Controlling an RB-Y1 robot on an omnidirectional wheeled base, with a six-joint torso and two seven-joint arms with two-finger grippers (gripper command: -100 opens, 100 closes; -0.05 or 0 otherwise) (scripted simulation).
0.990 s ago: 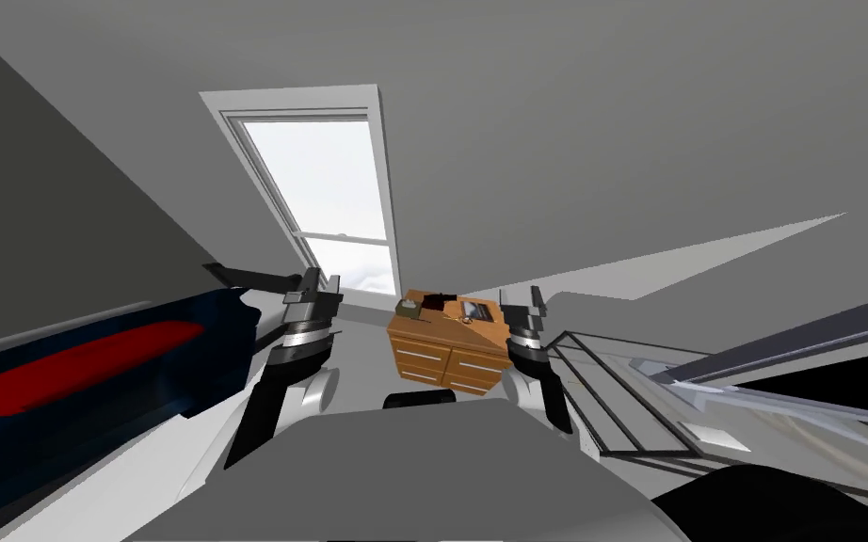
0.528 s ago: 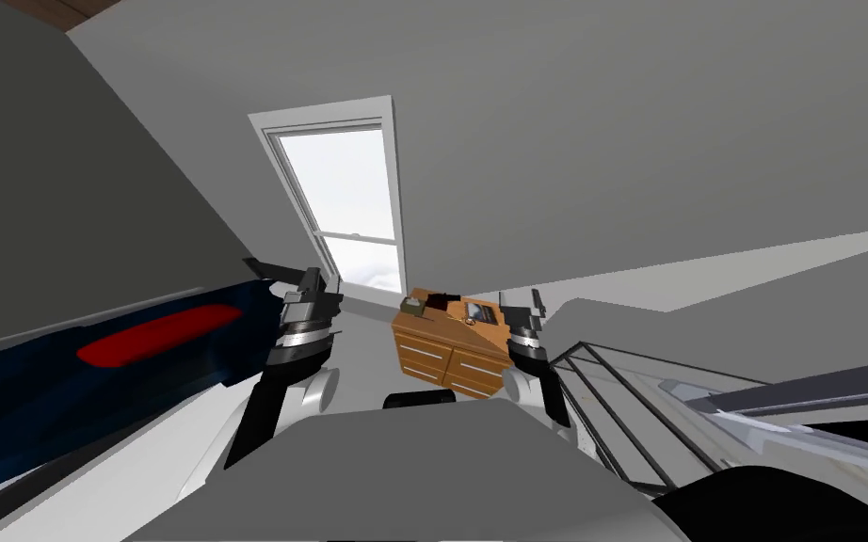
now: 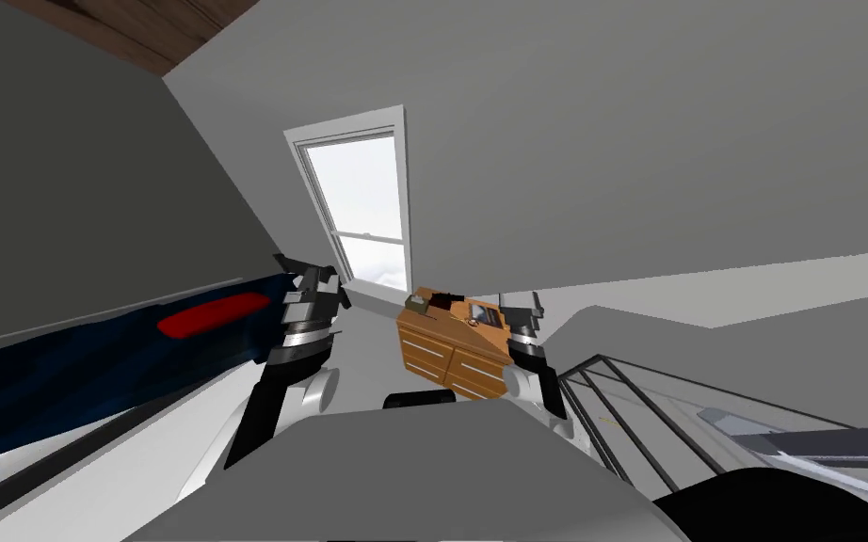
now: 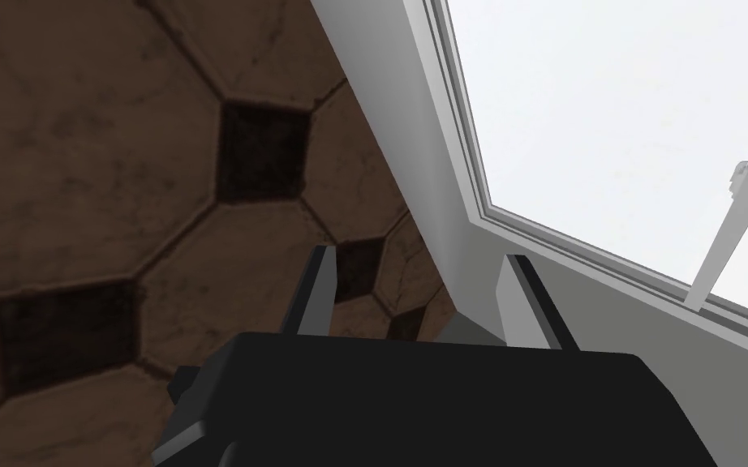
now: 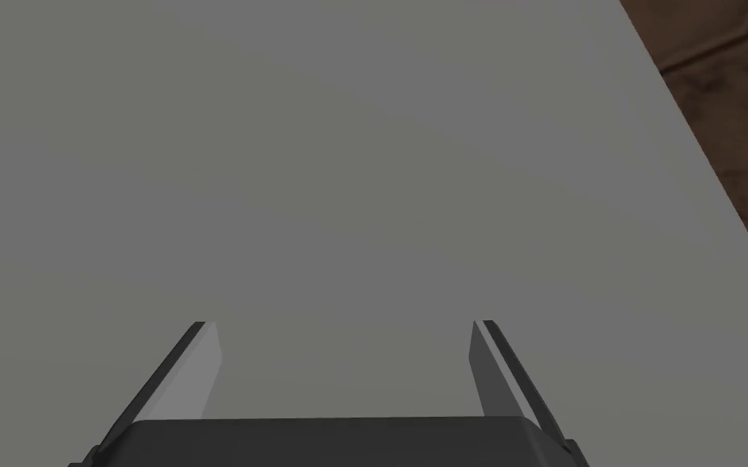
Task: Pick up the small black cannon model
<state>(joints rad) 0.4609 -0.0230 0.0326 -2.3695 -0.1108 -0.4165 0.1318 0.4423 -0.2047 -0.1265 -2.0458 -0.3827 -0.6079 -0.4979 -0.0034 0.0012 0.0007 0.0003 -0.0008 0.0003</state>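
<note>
A small dark cannon model (image 3: 442, 301) sits on top of a low wooden dresser (image 3: 446, 350) ahead of me, under the window. Beside it on the top lie a small greenish box (image 3: 414, 304) and a flat grey item (image 3: 482, 315). My left gripper (image 3: 321, 278) is raised left of the dresser, open with nothing between its fingers (image 4: 315, 292). My right gripper (image 3: 520, 307) is raised by the dresser's right end, also open and empty, its fingers (image 5: 194, 377) set wide apart.
A dark blue sofa with a red cushion (image 3: 214, 315) runs along the left. A black-framed glass table (image 3: 649, 423) stands at the right. A tall white window (image 3: 361, 212) is behind the dresser.
My view has swung: the window has shifted right and slightly down in the head view, the sofa's red cushion has moved right and looks smaller. Both arms keep their pose.
</note>
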